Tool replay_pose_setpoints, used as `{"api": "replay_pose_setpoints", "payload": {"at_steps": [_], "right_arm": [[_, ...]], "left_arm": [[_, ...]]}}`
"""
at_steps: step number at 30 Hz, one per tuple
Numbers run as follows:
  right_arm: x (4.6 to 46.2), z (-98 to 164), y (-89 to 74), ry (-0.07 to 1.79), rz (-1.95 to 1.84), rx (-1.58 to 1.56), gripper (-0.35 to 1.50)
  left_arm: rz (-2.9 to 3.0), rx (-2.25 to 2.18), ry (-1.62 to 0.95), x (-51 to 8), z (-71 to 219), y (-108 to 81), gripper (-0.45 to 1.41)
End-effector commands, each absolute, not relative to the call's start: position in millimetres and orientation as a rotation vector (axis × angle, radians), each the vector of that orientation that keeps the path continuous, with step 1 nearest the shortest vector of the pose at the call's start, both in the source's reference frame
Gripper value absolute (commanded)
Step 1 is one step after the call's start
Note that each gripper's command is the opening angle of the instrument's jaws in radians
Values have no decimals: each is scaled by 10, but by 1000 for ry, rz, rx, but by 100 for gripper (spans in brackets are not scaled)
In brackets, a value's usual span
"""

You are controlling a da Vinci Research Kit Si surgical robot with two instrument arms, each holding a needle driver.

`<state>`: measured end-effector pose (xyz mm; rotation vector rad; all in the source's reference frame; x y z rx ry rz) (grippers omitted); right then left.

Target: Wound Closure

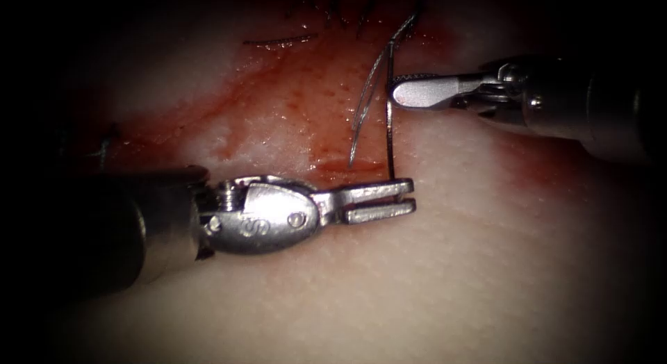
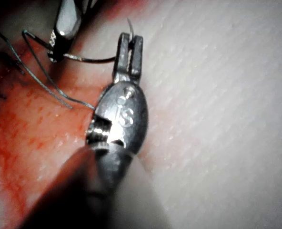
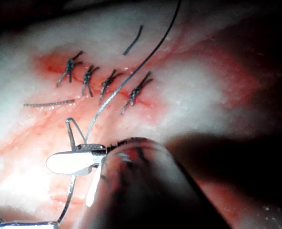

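Observation:
The curved needle [image 1: 389,135] stands free above the tissue [image 1: 486,267], spanning the two tools. My right tool [image 1: 397,86] comes in from the right and is shut on the needle near its tail end. The left tool [image 1: 413,196] lies low on the pale tissue below the red cut [image 1: 347,166]. Its jaws stand a little apart with the needle's tip end between them; in the left wrist view the tip pokes out past the left tool [image 2: 131,38]. Thread [image 1: 365,100] trails from the tail in a loop toward the stitches.
Several knotted stitches [image 3: 107,78] close the far part of the cut. Two cut ends of thread [image 3: 45,102] [image 3: 134,40] lie loose beside them. Red fluid [image 1: 292,100] stains the tissue around the cut.

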<state>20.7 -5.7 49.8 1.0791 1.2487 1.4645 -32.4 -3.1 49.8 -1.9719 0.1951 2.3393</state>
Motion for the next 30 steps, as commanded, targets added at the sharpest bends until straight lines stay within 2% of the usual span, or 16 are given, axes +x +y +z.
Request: {"api": "replay_pose_setpoints", "payload": {"at_steps": [1,13,15,16,17,18,20,22,23,25,27,30], "right_arm": [[218,505,-59,1243,1452,1085,113],[226,504,-71,1206,1427,1089,103],[226,506,-71,1197,1425,1085,91],[226,507,-71,1194,1424,1084,81],[226,507,-72,1178,1424,1078,17],[225,508,-73,1160,1425,1069,-33],[226,510,-75,1071,1463,989,-35],[225,511,-75,1060,1475,974,-35],[224,511,-73,1060,1481,969,-35],[221,512,-72,1065,1486,965,-35],[217,514,-68,1090,1470,943,-35],[213,518,-62,1176,1408,882,-35]], "left_arm": [[2342,-1972,202,-330,504,-32,-45],[2360,-1979,223,-331,502,-33,-45],[2360,-1978,223,-331,502,-33,-45],[2363,-1977,221,-331,502,-33,-45],[2364,-1977,221,-331,502,-33,-45],[2364,-1976,222,-331,502,-33,-45],[2370,-1976,217,-332,503,-34,-45],[2373,-1977,214,-333,503,-35,-45],[2364,-1973,192,-334,503,-35,20],[2309,-1944,108,-334,502,-34,98],[2232,-1902,-4,-333,499,-33,128],[2152,-1843,-157,-322,494,-30,130]]}}
